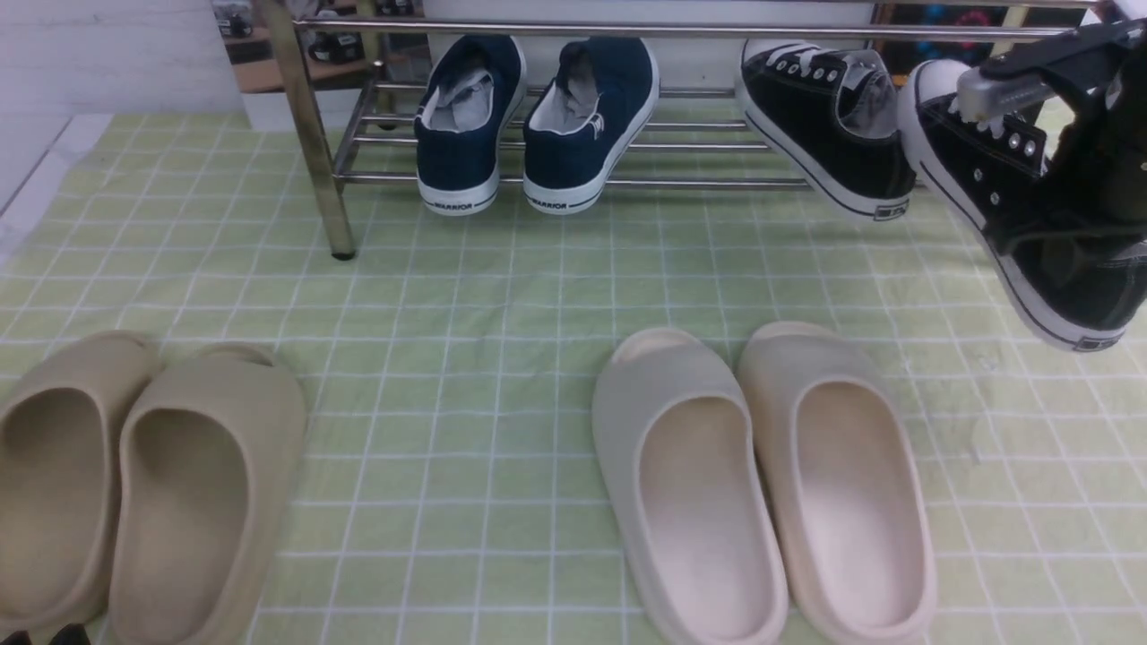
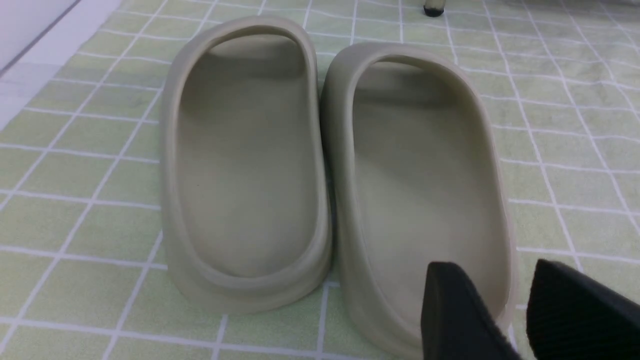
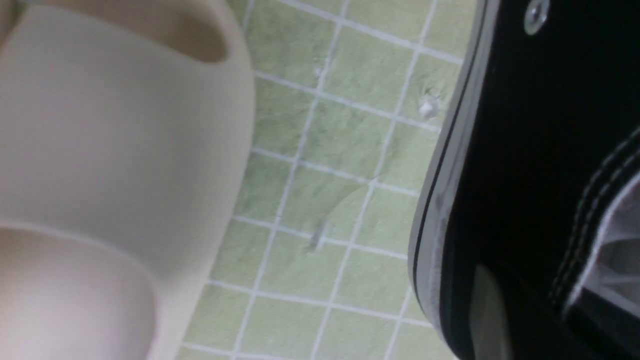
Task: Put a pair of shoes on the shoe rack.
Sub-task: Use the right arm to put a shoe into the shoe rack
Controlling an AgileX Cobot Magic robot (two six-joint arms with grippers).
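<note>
**Right gripper holding a sneaker at the rack**

The right gripper (image 1: 1004, 90) is clenched on a black sneaker (image 1: 995, 206), which hangs tilted, toe up, just beside the right end of the shoe rack (image 1: 305, 134). The second black sneaker (image 1: 829, 125) rests on the rack's rails, near a navy pair (image 1: 538, 125). The left gripper (image 2: 520, 320), jaws apart, hovers over the tan slides (image 2: 340, 165). Cream slides (image 1: 762, 475) stand on the green checked cloth (image 1: 502, 296). A white wall (image 1: 107, 54) rises at the rear left.
</note>
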